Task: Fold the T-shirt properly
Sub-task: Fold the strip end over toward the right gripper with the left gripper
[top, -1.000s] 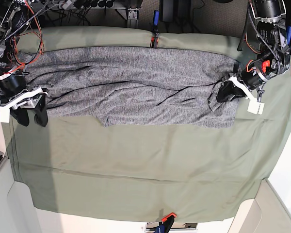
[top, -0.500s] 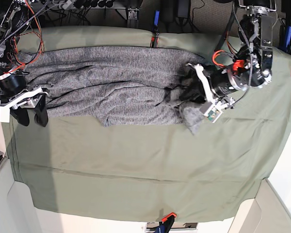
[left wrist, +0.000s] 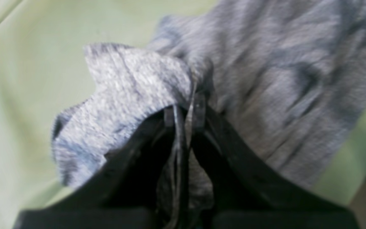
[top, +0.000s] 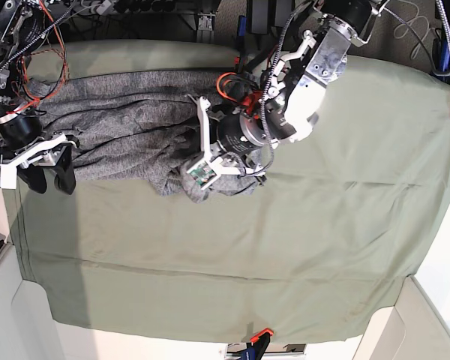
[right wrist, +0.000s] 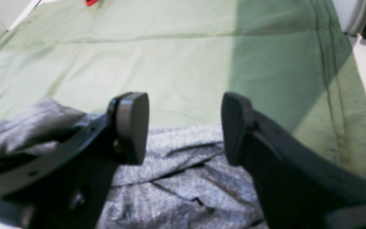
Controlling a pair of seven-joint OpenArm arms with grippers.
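Grey speckled knit, soft and limp: the T-shirt (top: pixel 127 127) lies along the far side of the green table cloth (top: pixel 285 247) and bunches wherever I drag it. It looks light, neither slippery nor fragile, but it stretches and sags, so I judge the best hold is on a hem or doubled edge, not on loose single cloth.

My left gripper (left wrist: pixel 184 111) is pinched nearly closed on a fold of the shirt's edge; the cloth wraps over both black jaws. My right gripper (right wrist: pixel 184 127) stands wide apart with nothing between the jaws, poised over the shirt's other end near the table edge.

A second ago my left gripper held this end out by the far right edge of the cloth, with the shirt spread its full width. Now I have carried it across past the middle, so that end is doubled over the body in a rumpled heap. My right arm has not moved.
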